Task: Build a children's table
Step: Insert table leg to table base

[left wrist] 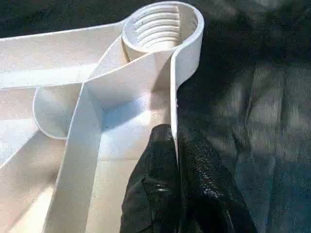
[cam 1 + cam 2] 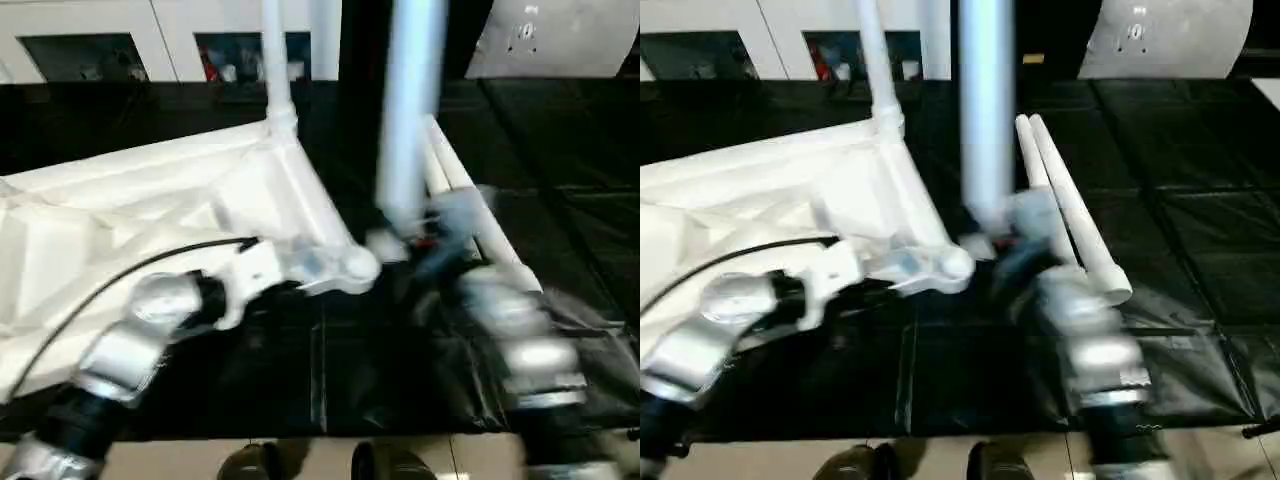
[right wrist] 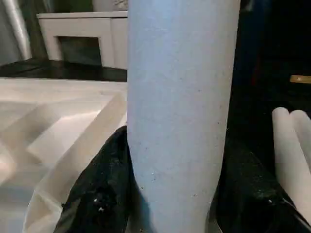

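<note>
Centre frame: right gripper (image 3: 170, 204) clamps an upright table leg (image 2: 986, 110); left gripper (image 1: 177, 160) pinches the tabletop (image 2: 150, 210) rim beside a corner socket (image 1: 160, 26).

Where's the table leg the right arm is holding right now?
The held leg stands upright in the right end effector, just right of the tabletop's near empty corner socket, with two spare legs lying to its right.
</note>
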Available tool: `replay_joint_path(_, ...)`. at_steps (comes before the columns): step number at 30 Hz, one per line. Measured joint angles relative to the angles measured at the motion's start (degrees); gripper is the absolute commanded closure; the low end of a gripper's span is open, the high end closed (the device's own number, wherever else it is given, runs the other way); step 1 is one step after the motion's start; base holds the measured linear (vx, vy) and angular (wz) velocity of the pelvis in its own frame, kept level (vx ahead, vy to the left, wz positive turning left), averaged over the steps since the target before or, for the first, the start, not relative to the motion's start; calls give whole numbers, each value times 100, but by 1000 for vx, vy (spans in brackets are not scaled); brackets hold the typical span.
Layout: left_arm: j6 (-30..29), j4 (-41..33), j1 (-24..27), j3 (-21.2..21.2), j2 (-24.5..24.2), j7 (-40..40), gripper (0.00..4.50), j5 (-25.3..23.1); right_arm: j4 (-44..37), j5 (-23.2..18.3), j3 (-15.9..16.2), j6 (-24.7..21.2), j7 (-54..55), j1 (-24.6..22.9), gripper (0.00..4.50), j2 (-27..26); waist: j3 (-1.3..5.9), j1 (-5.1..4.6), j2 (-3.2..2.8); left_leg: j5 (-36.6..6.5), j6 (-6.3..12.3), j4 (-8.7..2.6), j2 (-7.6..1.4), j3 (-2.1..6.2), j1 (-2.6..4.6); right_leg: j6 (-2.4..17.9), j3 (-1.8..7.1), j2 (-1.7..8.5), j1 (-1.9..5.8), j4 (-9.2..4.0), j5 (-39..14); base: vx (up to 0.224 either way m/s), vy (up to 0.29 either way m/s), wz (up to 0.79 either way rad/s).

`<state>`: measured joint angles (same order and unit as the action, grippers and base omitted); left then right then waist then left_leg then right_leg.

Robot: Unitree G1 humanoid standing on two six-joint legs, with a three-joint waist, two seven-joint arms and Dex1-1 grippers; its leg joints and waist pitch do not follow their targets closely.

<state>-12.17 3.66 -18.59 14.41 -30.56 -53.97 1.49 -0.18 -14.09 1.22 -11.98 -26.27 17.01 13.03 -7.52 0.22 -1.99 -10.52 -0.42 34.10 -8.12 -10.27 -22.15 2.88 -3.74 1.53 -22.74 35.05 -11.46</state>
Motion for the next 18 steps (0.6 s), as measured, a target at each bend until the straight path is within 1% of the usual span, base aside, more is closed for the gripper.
replay_joint_path(2, 9, 40, -17, -8, 3, -15, 450, -4, -41, -92, 55, -76, -193, -26, 261, -21, 0, -11, 0, 1, -11, 8, -16, 0, 5, 8, -1, -12, 2, 6, 6, 0, 0, 0)
replay_joint_path(4, 100, 113, -48, 6, 7, -68, 450, 5, -156, -239, 275, -191, -581, -94, 261, 110, 1, 26, -1, 9, -15, 10, -21, 0, 1, 9, -7, -14, 1, 10, 7, 0, 0, 0)
replay_joint_path(6, 159, 163, -77, 13, 3, -106, 450, 8, -212, -341, 354, -263, -837, -111, 261, 249, 1, 58, -1, 9, -15, 17, -22, 0, -3, 9, -8, -15, 1, 11, 8, 0, 0, 0)
replay_joint_path(10, 270, 303, -180, 38, -23, -209, 450, 15, -307, -452, 365, -374, -1109, -145, 261, 444, 2, 108, 0, 8, -11, 34, -23, 0, -14, 9, -7, -13, -3, 11, 14, 0, 0, 0)
replay_joint_path(13, 336, 379, -209, 44, -19, -219, 450, 45, -397, -563, 362, -492, -1263, -148, 261, 491, 3, 142, 2, 8, -11, 38, -24, 0, -14, 9, -8, -14, -4, 15, 18, 0, 0, 0)
replay_joint_path(17, 304, 409, -224, 33, 13, -227, 450, 114, -496, -659, 393, -631, -1435, -171, 261, 580, 4, 170, 3, 9, -11, 42, -26, 0, -15, 9, -9, -14, -4, 19, 18, 0, 0, 0)
replay_joint_path(18, 269, 409, -228, 18, 18, -260, 423, 131, -498, -645, 397, -633, -1423, -169, 261, 593, 5, 171, 3, 9, -11, 43, -26, 0, -15, 9, -9, -14, -4, 19, 18, 0, 0, 0)
